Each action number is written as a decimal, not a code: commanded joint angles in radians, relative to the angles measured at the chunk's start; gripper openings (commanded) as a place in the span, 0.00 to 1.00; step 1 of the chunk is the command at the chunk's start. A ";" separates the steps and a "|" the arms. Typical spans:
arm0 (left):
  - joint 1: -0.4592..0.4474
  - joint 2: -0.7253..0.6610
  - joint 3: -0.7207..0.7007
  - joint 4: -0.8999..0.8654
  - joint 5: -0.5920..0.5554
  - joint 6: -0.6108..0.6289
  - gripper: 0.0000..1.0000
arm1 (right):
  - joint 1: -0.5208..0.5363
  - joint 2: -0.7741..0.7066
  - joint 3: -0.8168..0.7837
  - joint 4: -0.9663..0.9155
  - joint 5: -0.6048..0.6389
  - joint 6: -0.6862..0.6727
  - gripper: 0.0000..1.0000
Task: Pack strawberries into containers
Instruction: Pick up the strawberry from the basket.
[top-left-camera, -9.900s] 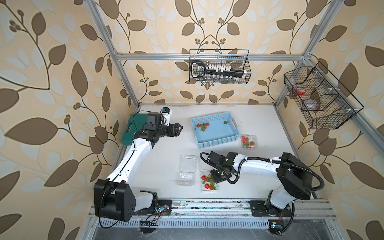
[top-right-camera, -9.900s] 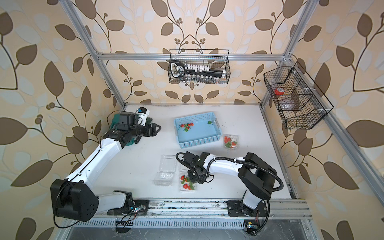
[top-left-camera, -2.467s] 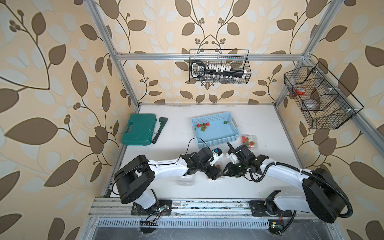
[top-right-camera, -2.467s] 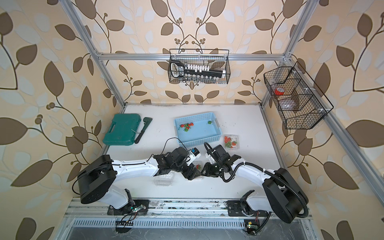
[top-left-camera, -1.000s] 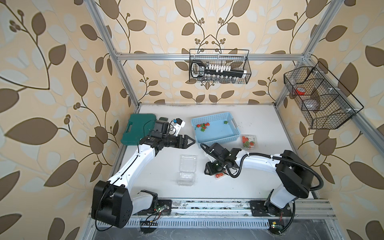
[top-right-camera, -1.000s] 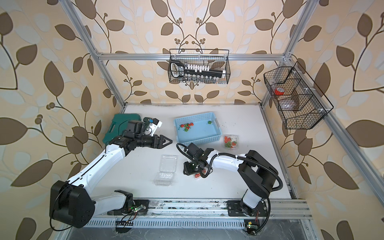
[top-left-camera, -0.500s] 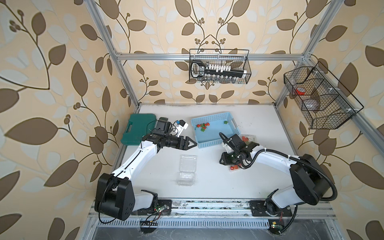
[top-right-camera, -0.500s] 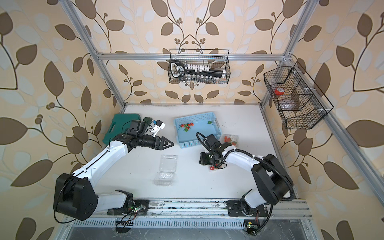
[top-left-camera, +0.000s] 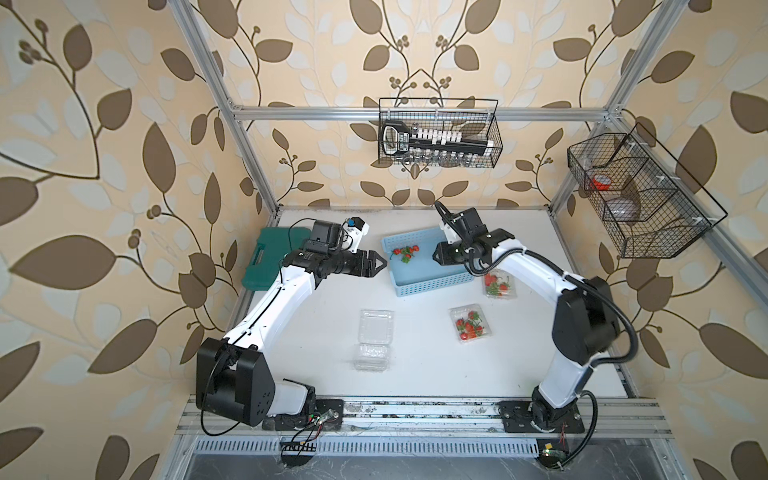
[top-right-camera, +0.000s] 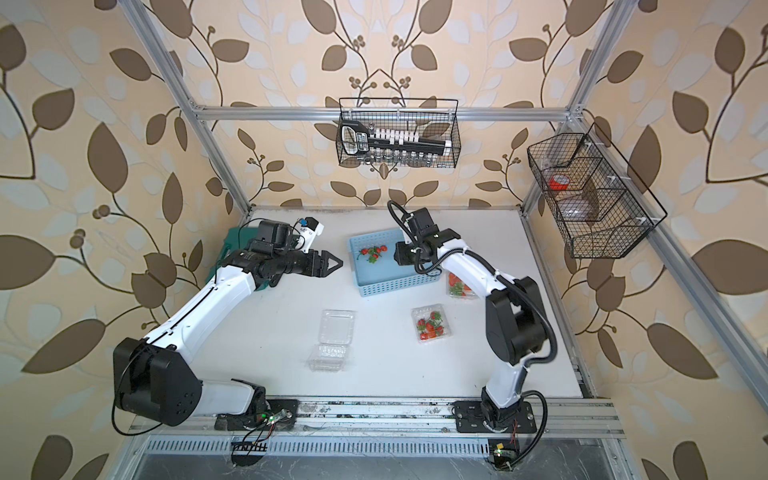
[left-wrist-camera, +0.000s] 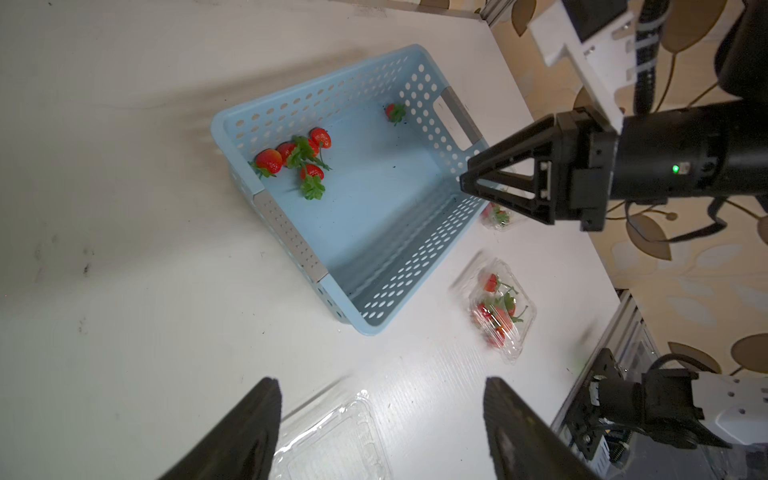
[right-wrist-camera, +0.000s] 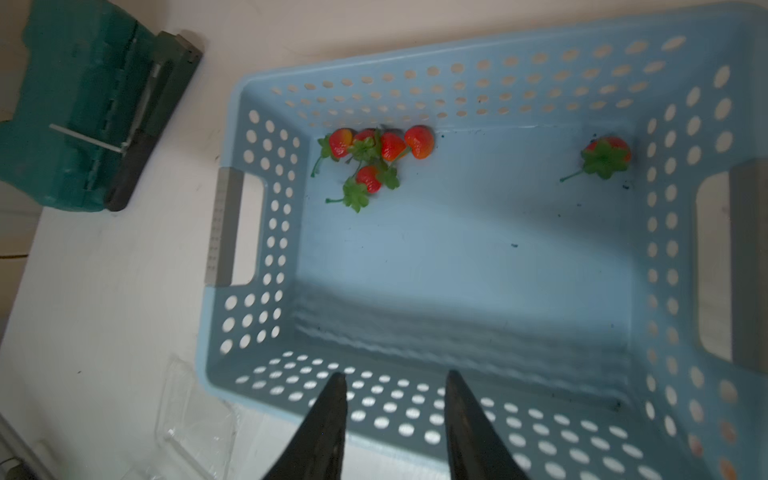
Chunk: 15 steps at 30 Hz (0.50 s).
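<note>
Hovering with the right end effector (top-left-camera: 437, 253) over the right half of the light blue basket (top-left-camera: 428, 286), just above centre in both top views. Released and empty, to go by the right wrist view: clear space between the fingers (right-wrist-camera: 332, 415). Holding the left end effector (top-left-camera: 376, 263) in the air just left of the basket, also spread wide, nothing in it.

Six strawberries (right-wrist-camera: 376, 153) in the basket: five bunched against the wall at upper left of the right wrist frame, plus a lone strawberry (right-wrist-camera: 604, 158) at upper right. On the worktop (top-left-camera: 316, 324), two containers (top-left-camera: 471, 325) right of centre, already filled and seemingly shut; lower centre, an empty container (top-left-camera: 374, 328) with its lid folded back.

Probably about to reach for a berry for that last box.

Possible trouble from here:
- Pinching into the bunch and dragging out neighbours by their interlocked stems and caps, then shedding them on the worktop.
- Striking the perforated wall with a fingertip, since the bunch lies hard against it, and shoving the basket.
- Sending both arms into the basket at once and knocking them together.
- Nudging the light clear box while dropping a berry, so sliding or tipping it.
</note>
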 joint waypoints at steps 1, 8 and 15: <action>0.002 -0.002 -0.026 0.026 -0.047 0.039 0.78 | -0.012 0.157 0.152 -0.104 0.057 -0.072 0.40; 0.004 0.004 -0.059 0.044 -0.073 0.050 0.79 | -0.033 0.412 0.455 -0.194 0.370 -0.081 0.41; 0.004 0.019 -0.056 0.044 -0.073 0.053 0.79 | -0.059 0.531 0.588 -0.210 0.429 -0.065 0.41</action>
